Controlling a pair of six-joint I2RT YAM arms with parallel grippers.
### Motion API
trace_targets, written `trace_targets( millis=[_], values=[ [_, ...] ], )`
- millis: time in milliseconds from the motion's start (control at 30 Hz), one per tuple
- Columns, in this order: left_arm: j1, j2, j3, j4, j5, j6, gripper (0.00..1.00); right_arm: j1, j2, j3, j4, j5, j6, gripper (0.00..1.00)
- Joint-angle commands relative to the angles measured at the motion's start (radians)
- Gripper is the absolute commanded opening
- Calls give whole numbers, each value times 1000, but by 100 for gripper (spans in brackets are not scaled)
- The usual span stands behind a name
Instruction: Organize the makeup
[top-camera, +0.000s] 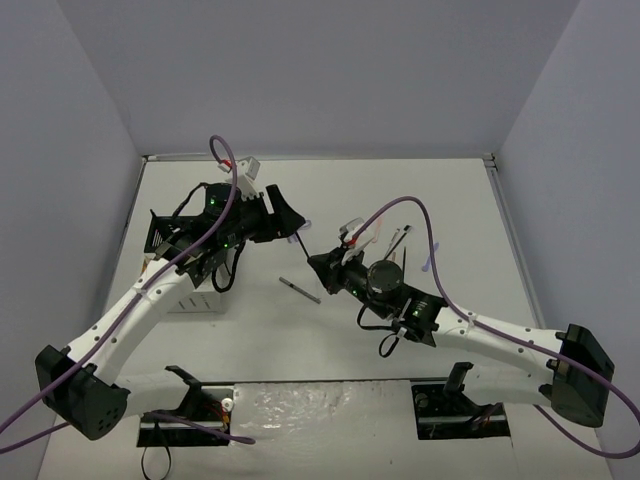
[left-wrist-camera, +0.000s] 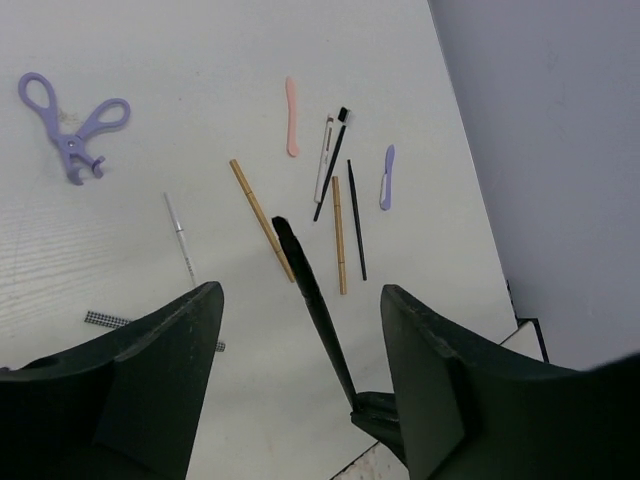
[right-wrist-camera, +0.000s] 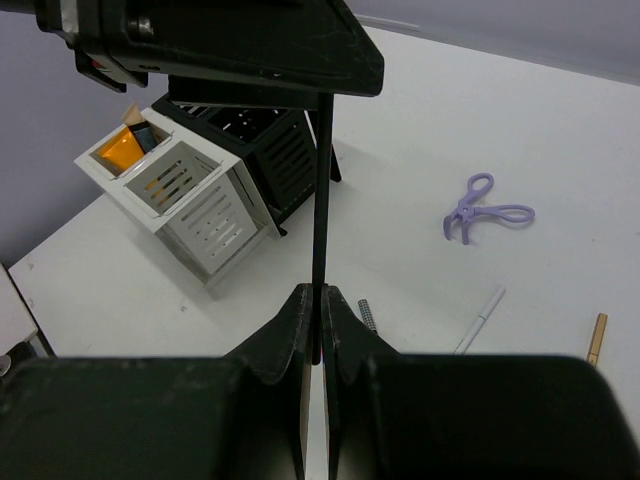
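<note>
R tool (right-wrist-camera: 316, 298) pinching slim blk pencil (right-wrist-camera: 320, 190) by end; L tool (left-wrist-camera: 300, 292) wide, straddling other end.

Both arms have white links, the left arm (top-camera: 140, 300) at the lower left and the right arm (top-camera: 500, 338) at the lower right, with black joints and black bases (top-camera: 80, 392). A purple cable (top-camera: 213, 142) runs along each arm, and small green lights (top-camera: 212, 200) shine near the wrists
</note>
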Motion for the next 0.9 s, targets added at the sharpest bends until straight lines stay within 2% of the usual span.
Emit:
trace_targets(
  millis=[0,267,367,433,533,567,600,633,667,767,800,867],
  values=[
    [-22,8,66,101,-16,-42,46,9,-28,-4,116,-12,-9,0],
    [-33,16,55,147,-10,-71,4,9,-29,-15,128,12,-9,2],
    [-35,15,46,157,-7,-77,0,7,-26,-19,132,18,-11,4],
    [-35,15,40,164,-8,-75,0,9,-28,-22,134,31,-10,15],
    [-35,17,43,157,-20,-58,0,9,-33,-13,107,73,-11,53],
    [-34,18,46,151,-26,-48,0,9,-34,-8,95,95,-9,63],
    [-33,17,52,138,-41,-27,0,8,-34,-6,85,108,-7,67],
    [-32,17,64,114,-90,5,0,7,-35,2,50,152,-5,79],
    [-30,17,79,90,-91,34,0,7,-38,2,35,153,-2,80],
    [0,25,164,-43,-253,180,0,4,-62,1,-23,234,3,90],
    [2,25,170,-66,-265,191,0,3,-64,1,-40,241,6,91],
    [70,20,192,-91,-355,278,0,-6,-81,-4,-95,302,19,92]
  ],
)
